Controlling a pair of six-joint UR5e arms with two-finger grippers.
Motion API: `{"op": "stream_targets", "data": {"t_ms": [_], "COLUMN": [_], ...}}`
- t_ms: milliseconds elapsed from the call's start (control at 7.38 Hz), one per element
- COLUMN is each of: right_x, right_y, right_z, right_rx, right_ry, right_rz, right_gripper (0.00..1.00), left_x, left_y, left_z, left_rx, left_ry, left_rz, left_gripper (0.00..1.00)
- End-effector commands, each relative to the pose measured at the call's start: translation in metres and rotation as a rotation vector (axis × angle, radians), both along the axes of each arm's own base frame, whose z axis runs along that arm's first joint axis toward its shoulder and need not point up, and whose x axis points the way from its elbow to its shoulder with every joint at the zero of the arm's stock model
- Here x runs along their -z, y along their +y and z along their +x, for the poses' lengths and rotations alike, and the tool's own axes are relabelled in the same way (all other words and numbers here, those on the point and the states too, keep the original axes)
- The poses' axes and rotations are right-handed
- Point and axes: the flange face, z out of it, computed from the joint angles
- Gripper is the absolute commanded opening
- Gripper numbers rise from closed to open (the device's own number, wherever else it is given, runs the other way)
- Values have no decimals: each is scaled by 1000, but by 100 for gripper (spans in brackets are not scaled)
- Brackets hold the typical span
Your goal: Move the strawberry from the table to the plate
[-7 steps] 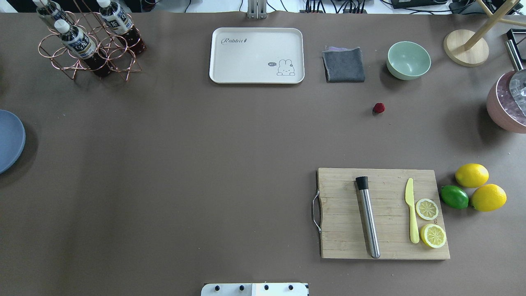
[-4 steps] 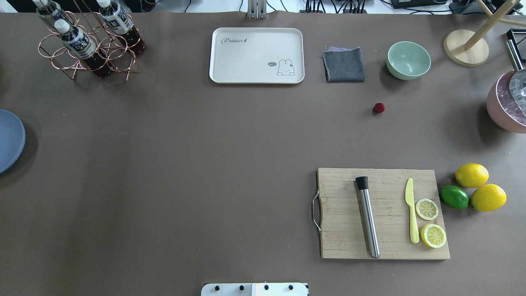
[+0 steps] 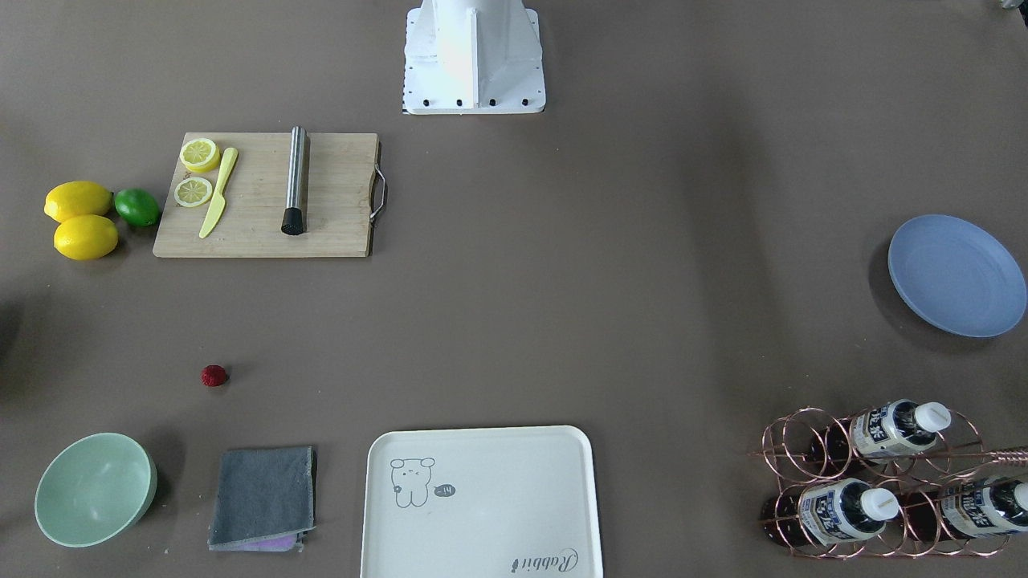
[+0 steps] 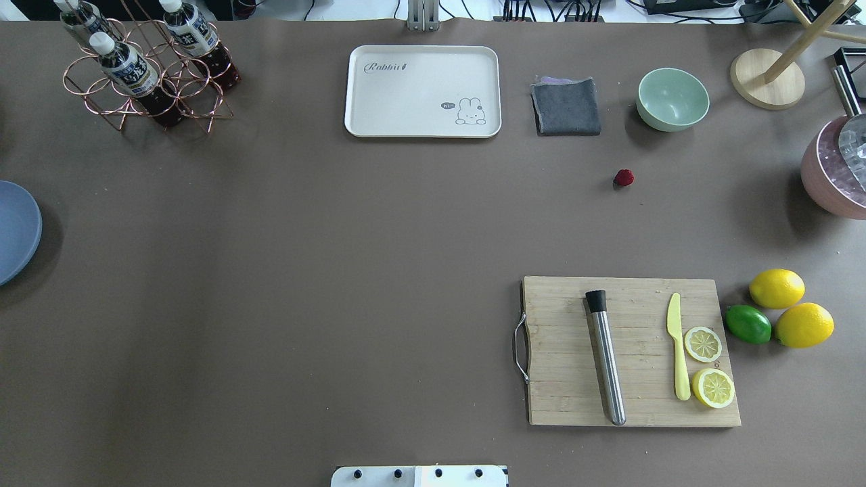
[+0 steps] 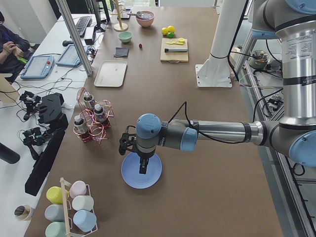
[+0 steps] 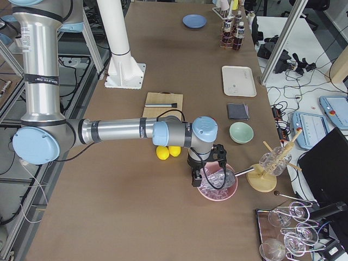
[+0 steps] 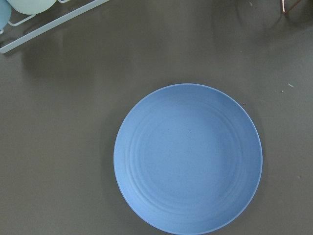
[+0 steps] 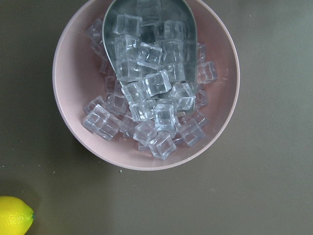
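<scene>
The strawberry (image 4: pixel 624 178) (image 3: pixel 214 376) is a tiny dark-red berry lying alone on the grey-brown table (image 4: pixel 338 270), between the mint bowl and the wooden board. The round blue plate (image 4: pixel 13 233) (image 3: pixel 956 274) (image 7: pixel 188 159) rests empty at the table's far left end. My left gripper (image 5: pixel 142 168) hangs directly over the plate (image 5: pixel 129 180). My right gripper (image 6: pixel 204 178) hovers over a pink bowl of ice. Both grippers show only in the side views, so I cannot tell whether either is open or shut.
A wooden board (image 4: pixel 632 352) carries a steel muddler, a yellow knife and lemon slices; lemons and a lime (image 4: pixel 747 324) sit beside it. Along the far edge stand a mint bowl (image 4: pixel 672 99), grey cloth (image 4: pixel 566 107), cream tray (image 4: pixel 423 91) and bottle rack (image 4: pixel 145 67). The ice bowl (image 8: pixel 146 83) is far right.
</scene>
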Motion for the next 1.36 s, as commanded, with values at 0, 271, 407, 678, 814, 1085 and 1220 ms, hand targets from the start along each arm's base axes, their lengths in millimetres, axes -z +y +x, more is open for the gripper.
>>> {"op": "stream_targets", "data": {"t_ms": [0,271,407,678,814,1085,1220], "right_x": [0,16,45,79,85,96,108], "right_y": [1,-5,-12,-21,-25,-29,-33], "right_z": [-1,-3,-4,-5,-15,-51,-72], "right_rx": [-1,-1,2,-2,-24,3,-11], "right_ry": [-15,-32,-51,-63,-73,-77,-88], "right_rz": [-3,31,94,250,226,229,204], "right_gripper": [100,100,100,100,100,100,100], "left_x": [1,14,40,42,27,-4,-41], "left_y": [-2,-4,-7,-11,-12,-45,-42], "left_z": [0,5,5,2,2,6,6], "left_rx": [2,-24,-23,-22,-17,-26,-22], "left_ry": [1,89,94,91,84,84,85], "left_rz": [100,128,219,256,232,179,112], "left_gripper": [98,98,98,98,98,97,98]}}
